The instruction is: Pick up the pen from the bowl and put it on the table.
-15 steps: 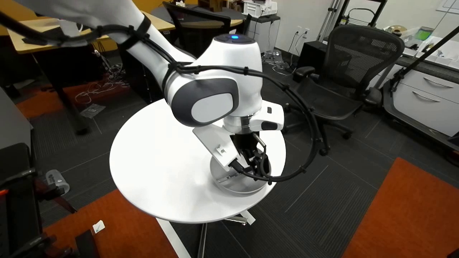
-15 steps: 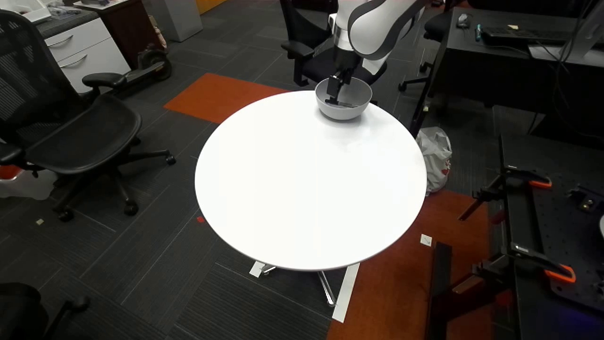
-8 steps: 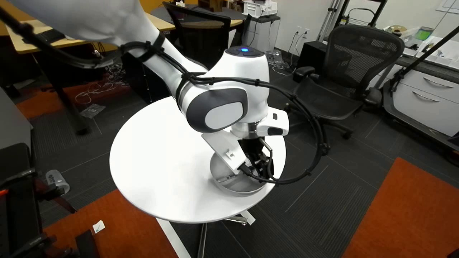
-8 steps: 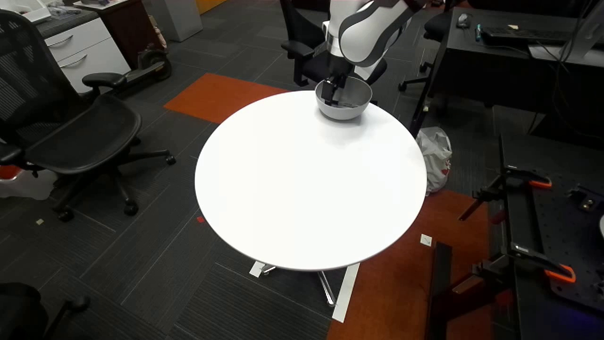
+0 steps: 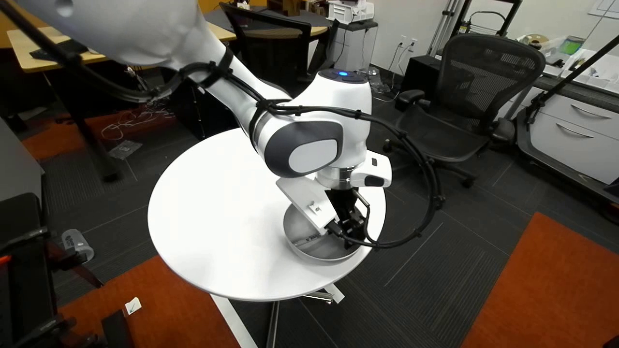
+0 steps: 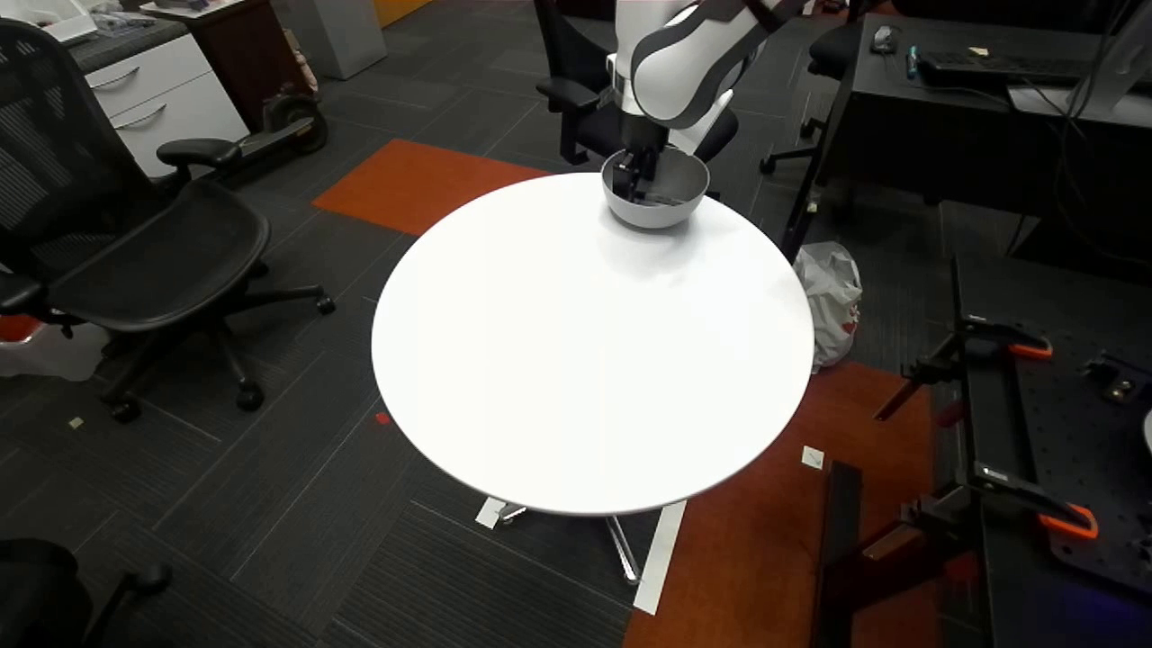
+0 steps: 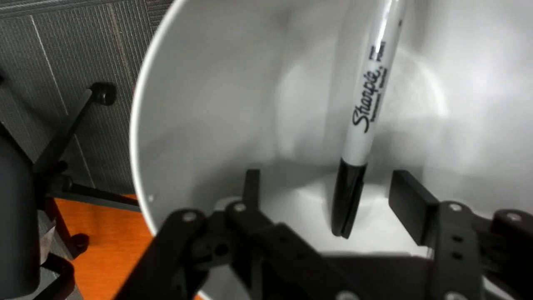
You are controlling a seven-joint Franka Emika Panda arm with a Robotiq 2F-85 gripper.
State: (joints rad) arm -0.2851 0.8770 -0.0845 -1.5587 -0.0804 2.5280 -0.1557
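The Sharpie marker (image 7: pixel 366 112) lies inside the grey-white bowl (image 6: pixel 652 215); in the wrist view its black cap (image 7: pixel 348 196) shows between the wide-parted jaws of the Robotiq gripper (image 7: pixel 328 196), clear of both. The bowl stands on the round white table (image 6: pixel 585 360), near its edge.

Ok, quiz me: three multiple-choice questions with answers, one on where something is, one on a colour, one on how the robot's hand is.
1. Where is the pen relative to the bowl?
A) beside it
B) inside it
C) underneath it

2. What colour is the pen's cap?
A) red
B) yellow
C) black

3. How is the hand?
A) open
B) shut on the pen
C) shut on the bowl

1 B: the wrist view shows it lying inside.
2 C: the cap is plainly black there.
3 A: its fingers stand wide apart in that view.
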